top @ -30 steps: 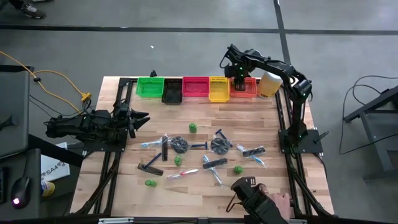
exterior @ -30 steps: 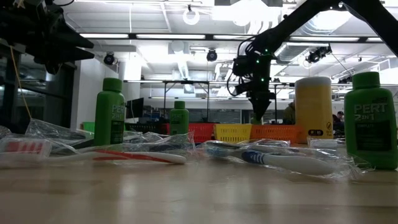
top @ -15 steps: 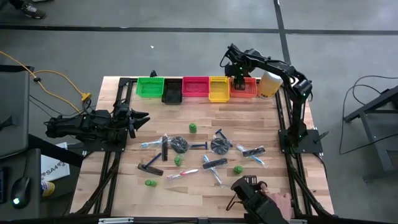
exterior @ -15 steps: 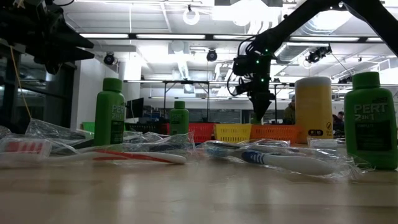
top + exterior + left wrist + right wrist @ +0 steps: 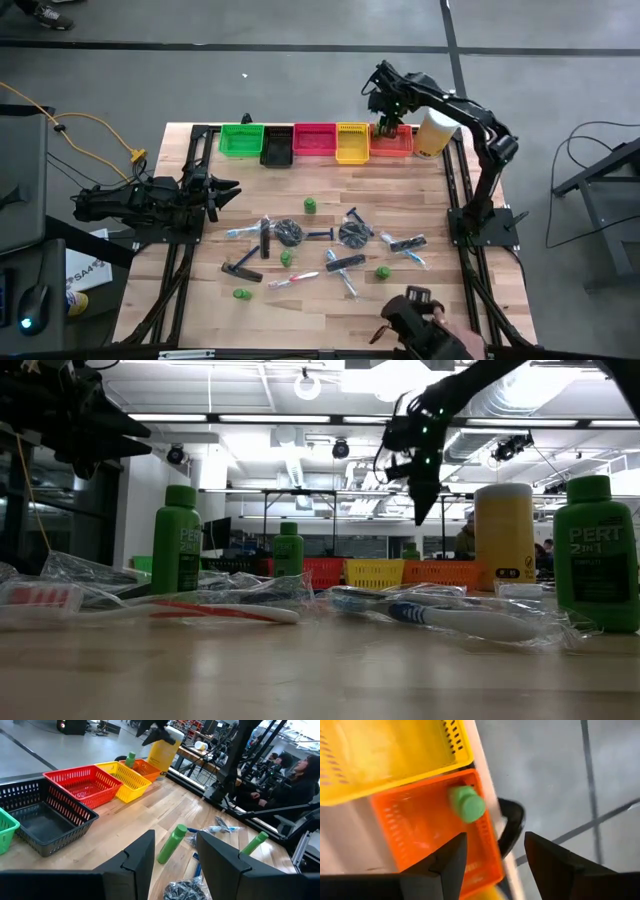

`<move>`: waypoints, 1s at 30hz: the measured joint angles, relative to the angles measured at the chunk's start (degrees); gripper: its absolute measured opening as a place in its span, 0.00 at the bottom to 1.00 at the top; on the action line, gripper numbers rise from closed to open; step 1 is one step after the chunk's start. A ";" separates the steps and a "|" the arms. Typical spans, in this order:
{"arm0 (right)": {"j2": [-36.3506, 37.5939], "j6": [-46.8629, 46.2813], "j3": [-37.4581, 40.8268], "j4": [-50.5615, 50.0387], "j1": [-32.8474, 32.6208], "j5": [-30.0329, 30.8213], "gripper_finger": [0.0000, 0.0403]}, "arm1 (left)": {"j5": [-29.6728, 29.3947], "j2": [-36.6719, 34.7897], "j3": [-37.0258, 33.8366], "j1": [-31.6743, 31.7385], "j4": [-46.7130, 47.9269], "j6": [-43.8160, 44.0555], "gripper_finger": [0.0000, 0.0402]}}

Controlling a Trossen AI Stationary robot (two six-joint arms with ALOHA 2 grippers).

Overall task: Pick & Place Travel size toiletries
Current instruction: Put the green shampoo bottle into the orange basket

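While the right gripper (image 5: 388, 108) hangs above the orange bin (image 5: 391, 142) at the table's far edge, its fingers stand apart with nothing between them, and one green bottle (image 5: 467, 804) stands upright inside that bin, below the gripper. The orange bin closes a row along the far edge: green bin (image 5: 240, 138), black bin (image 5: 277, 147), red bin (image 5: 314, 139), yellow bin (image 5: 351, 142), then orange, with a pale-yellow cylinder (image 5: 433, 134) just beside it at the far right corner.

The left gripper (image 5: 228, 190) waits at the table's left edge, level above the wood, its fingers parted and empty.

The remaining toiletries lie scattered across the middle of the table and toward its near edge: green bottles (image 5: 309, 205), black combs (image 5: 241, 270), toothbrushes (image 5: 292, 281) in clear wrap, and two dark round discs (image 5: 290, 233).

At the near edge, toward the right corner, a person's hand (image 5: 452, 334) rests beside a dark device (image 5: 408, 318).
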State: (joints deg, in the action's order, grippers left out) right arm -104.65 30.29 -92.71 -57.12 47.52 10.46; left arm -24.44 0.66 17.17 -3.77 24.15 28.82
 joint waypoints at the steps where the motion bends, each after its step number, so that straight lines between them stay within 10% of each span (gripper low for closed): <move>1: 0.89 -2.40 0.00 -1.06 -0.34 -0.11 0.48 | -0.01 0.01 0.00 -0.01 0.01 0.02 0.37; 30: 6.70 -49.74 -0.02 -30.36 -32.38 -10.08 0.48 | -0.01 -0.01 -0.02 0.00 0.01 0.01 0.37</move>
State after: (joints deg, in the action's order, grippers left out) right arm -97.96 -19.46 -92.73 -87.48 15.13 0.38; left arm -24.45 0.65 17.15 -3.77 24.15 28.83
